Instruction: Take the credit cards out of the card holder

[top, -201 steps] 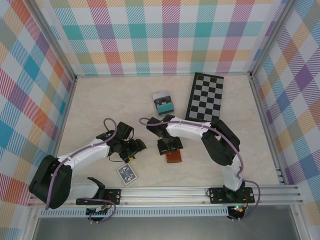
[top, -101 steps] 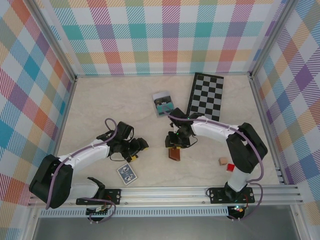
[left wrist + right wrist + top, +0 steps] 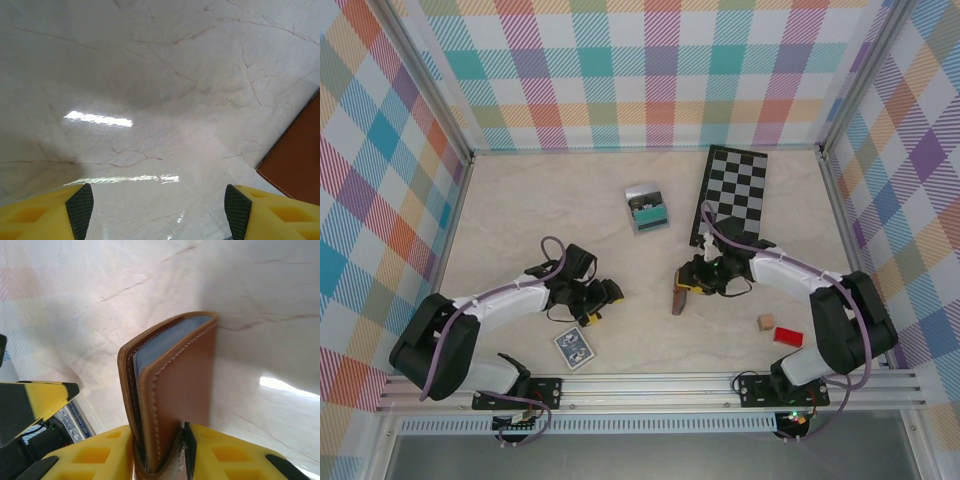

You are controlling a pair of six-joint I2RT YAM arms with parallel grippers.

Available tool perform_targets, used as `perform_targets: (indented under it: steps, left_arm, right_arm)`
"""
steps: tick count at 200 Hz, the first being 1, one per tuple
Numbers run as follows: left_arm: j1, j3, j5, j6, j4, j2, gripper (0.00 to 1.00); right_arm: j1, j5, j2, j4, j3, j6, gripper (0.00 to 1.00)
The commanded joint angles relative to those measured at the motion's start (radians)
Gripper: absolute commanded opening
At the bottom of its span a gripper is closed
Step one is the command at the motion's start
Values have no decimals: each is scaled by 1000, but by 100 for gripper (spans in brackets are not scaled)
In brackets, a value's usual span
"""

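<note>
Clamped on edge in the right claw point(image 3: 161, 454), near the middle of the tabletop point(image 3: 520, 200): the brown card holder point(image 3: 175, 390), folded (blue-grey lining showing at its rim). To its left: the left claw point(image 3: 159, 212), spread wide, empty, low over bare marble.

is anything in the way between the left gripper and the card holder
Nothing visible. Bare table lies between the open left gripper and the card holder, which the right gripper grips, standing it on edge.
</note>
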Motion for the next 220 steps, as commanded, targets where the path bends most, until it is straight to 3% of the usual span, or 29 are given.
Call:
perform_targets:
  steps: [1, 40, 66, 141, 181, 220]
  left_arm:
    - [-28, 45, 1, -9, 20, 21, 72]
    - [-59, 88, -12, -7, 26, 63, 72]
    - [-81, 116, -25, -9, 22, 86, 73]
    - [-138, 174, -41, -22, 34, 146, 77]
    - [-140, 129, 32, -95, 219, 164, 66]
    - [-141, 107, 51, -104, 268, 184, 58]
  right_arm:
    - [-33, 93, -78, -108, -37, -31, 35]
    - [-46, 293, -115, -253, -7, -40, 54]
    - [-46, 278, -70, -260, 25, -53, 61]
    - [-8, 203, 131, -235, 122, -84, 54]
    - [76, 190, 211, -208, 188, -76, 47]
    - [194, 191, 303, -218, 275, -113, 43]
